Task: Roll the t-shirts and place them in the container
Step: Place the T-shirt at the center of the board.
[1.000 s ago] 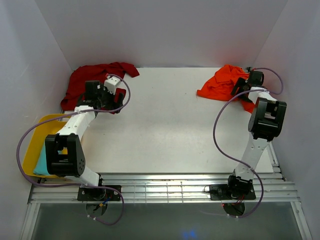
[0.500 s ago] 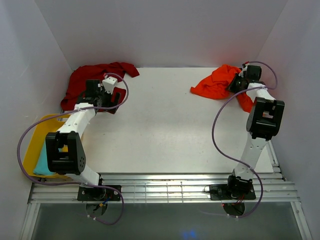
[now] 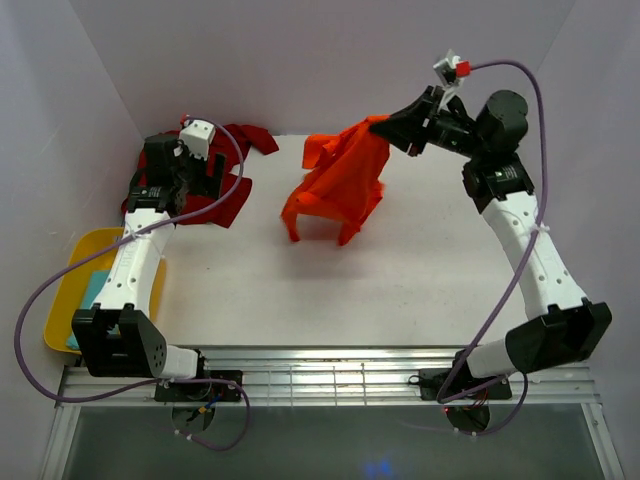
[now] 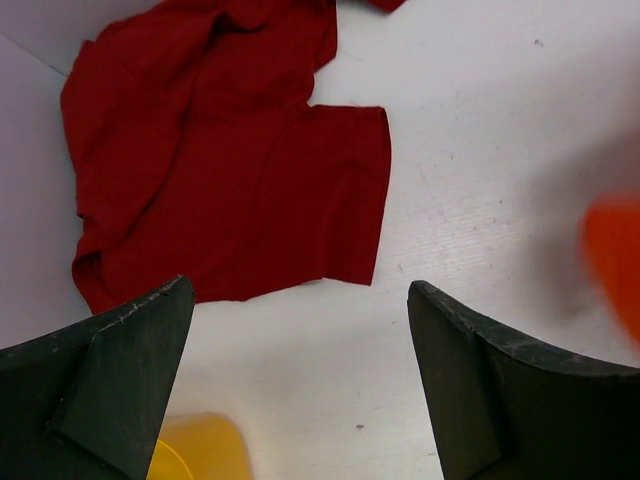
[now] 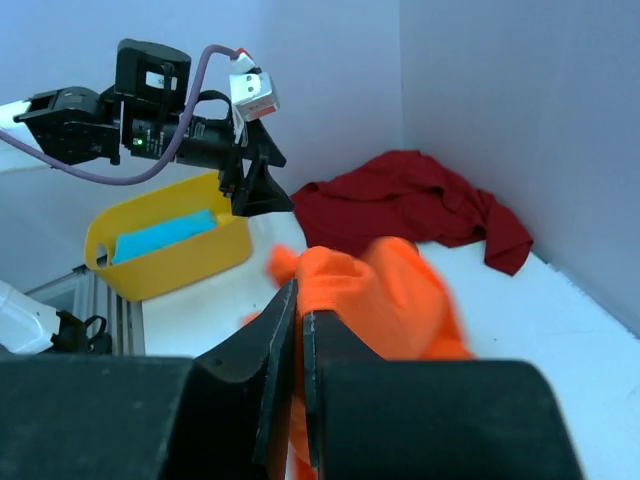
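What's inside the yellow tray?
A flat light-blue thing lies in the yellow tray; what it is can't be told. From above, the left arm covers part of the tray, so anything else inside is hidden.

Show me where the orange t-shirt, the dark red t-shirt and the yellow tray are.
orange t-shirt [image 3: 340,185]: top external view, middle of the hanging cloth.
dark red t-shirt [image 4: 230,170]: left wrist view, flat body of the shirt.
yellow tray [image 5: 180,265]: right wrist view, its near side wall.

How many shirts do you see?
2. The orange shirt hangs from the right gripper near the middle; the red shirt lies far left. Blue item in the tray: cannot tell.
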`<action>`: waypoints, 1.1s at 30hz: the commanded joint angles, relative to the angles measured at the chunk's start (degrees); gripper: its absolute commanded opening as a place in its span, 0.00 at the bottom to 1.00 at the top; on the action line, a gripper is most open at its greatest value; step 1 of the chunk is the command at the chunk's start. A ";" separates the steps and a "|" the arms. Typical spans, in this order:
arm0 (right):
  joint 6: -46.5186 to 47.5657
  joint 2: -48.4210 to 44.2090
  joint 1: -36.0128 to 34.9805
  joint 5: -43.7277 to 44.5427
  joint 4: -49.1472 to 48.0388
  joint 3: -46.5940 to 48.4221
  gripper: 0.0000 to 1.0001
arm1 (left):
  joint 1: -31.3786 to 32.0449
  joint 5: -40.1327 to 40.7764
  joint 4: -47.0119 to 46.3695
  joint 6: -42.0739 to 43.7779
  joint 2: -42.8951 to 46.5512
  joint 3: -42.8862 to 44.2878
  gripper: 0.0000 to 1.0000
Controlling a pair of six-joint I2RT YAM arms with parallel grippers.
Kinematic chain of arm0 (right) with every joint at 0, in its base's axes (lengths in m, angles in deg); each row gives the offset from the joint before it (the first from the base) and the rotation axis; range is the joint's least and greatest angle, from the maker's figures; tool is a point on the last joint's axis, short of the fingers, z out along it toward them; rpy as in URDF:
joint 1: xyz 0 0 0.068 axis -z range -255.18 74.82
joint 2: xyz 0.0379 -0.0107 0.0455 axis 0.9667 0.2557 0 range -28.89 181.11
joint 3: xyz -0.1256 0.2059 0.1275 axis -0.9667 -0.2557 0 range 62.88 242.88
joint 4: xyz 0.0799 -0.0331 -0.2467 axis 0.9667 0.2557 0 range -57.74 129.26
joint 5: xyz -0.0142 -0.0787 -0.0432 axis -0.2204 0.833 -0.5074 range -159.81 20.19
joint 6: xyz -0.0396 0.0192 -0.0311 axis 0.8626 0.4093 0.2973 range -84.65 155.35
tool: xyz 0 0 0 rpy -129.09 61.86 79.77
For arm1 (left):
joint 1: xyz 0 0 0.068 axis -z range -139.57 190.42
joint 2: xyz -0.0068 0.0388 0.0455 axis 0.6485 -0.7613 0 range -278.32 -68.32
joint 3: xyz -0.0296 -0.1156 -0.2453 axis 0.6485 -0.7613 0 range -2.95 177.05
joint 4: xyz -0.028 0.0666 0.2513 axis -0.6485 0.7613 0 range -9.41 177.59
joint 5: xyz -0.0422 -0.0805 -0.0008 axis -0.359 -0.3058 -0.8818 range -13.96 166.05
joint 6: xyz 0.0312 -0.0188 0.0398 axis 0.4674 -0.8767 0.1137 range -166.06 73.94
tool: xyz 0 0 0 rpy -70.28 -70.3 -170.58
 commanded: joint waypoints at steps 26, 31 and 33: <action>9.27 7.47 7.18 32.27 26.52 -21.78 0.63 | 18.23 -9.58 5.27 8.32 2.18 -24.31 0.88; 9.62 2.47 7.18 41.85 28.47 -25.54 0.90 | 19.03 -7.40 5.19 9.63 0.69 -26.77 0.89; 9.62 -0.26 7.18 44.77 28.12 -29.39 0.90 | 19.11 -6.34 5.01 9.99 -0.62 -28.00 0.89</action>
